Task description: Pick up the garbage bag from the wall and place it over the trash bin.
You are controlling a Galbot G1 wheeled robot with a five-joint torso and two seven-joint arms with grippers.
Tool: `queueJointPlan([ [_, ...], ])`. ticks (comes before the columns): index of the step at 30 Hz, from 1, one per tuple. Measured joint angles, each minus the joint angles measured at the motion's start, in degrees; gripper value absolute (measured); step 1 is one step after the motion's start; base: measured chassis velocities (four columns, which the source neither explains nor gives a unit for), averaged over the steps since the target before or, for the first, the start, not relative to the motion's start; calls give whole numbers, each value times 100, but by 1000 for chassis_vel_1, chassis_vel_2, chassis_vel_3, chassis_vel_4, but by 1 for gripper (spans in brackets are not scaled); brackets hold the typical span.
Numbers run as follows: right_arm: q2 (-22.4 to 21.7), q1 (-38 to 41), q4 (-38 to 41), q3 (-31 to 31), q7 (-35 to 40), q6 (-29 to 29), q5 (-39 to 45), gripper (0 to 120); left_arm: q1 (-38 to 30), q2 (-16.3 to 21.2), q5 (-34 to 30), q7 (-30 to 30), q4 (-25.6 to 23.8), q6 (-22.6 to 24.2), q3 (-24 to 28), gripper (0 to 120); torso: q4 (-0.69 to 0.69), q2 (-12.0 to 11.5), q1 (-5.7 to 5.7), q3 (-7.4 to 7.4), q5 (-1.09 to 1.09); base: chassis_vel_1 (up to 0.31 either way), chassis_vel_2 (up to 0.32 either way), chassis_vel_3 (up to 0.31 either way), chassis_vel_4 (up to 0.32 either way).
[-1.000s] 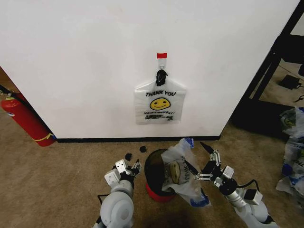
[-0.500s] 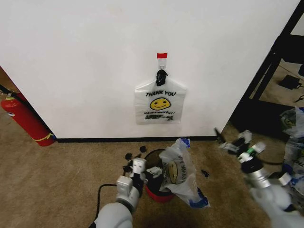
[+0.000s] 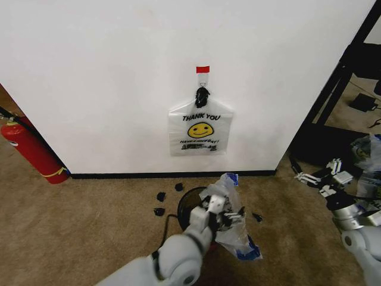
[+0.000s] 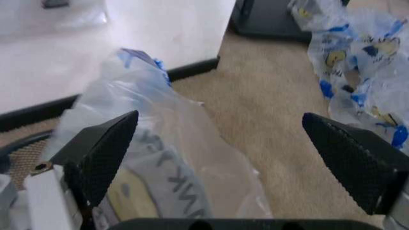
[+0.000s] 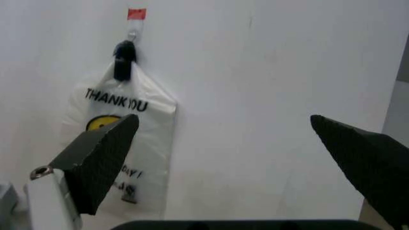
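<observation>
Translucent white garbage bag draped over the black mesh trash bin; print crumpled, partly readable; "THANK YOU" plain on the flat bag hung on the wall; left gripper stretched to the bin, fingers spread, hovering above the plastic; right gripper raised well apart, fingers parted, empty.

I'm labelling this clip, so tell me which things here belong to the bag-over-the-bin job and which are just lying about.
Belongs to the job:
- garbage bag, draped on the bin
- trash bin
- left hand, open at the bag
- right hand, open, off to the right
- wall

Just lying about:
- second bag on the wall hook
- fire extinguisher
- black scraps on the carpet
</observation>
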Motion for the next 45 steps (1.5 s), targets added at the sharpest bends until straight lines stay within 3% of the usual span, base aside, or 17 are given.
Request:
queueJointPlan([
  [7, 123, 16, -128, -109, -19, 17, -114, 100, -45, -249, -160, -281, 189, 140, 120, 97, 1, 0, 0, 0, 0, 0, 0, 0, 0],
  [9, 194, 29, -243, -153, -63, 54, -169, 100, -40, -395, -5, -376, 459, 140, 164, 97, 5, 1, -1, -2, -3, 0, 0, 0, 0],
  [13, 255, -15, -300, -184, -124, 88, -207, 100, -38, -617, 89, -604, 948, 218, 191, 81, 0, 0, 0, -1, -3, 0, 0, 0, 0],
  [20, 266, -94, -255, -170, -175, 120, -224, 100, 83, -708, -28, -724, 1087, 325, 137, 56, 1, 0, 0, -1, 0, 0, 0, 0, 0],
  [21, 266, -94, -255, -170, -175, 120, -224, 100, 83, -708, -28, -724, 1087, 325, 137, 56, 1, 0, 0, -1, 0, 0, 0, 0, 0],
  [24, 297, -112, -230, -186, -194, 134, -262, 100, 143, -645, -14, -741, 1065, 328, 86, 41, 1, 0, 0, -1, -1, 0, 0, 0, 0],
  [35, 395, -91, -554, -457, -263, 138, -364, 100, 327, -455, -120, -667, 776, 320, -75, 2, 1, 0, 0, -1, -2, 0, 0, 0, 0],
  [45, 410, -115, -670, -1042, -279, -289, 166, 100, 519, -371, -125, -570, 685, 281, -282, 0, 1, 0, 0, -1, -2, 0, 0, 0, 0],
])
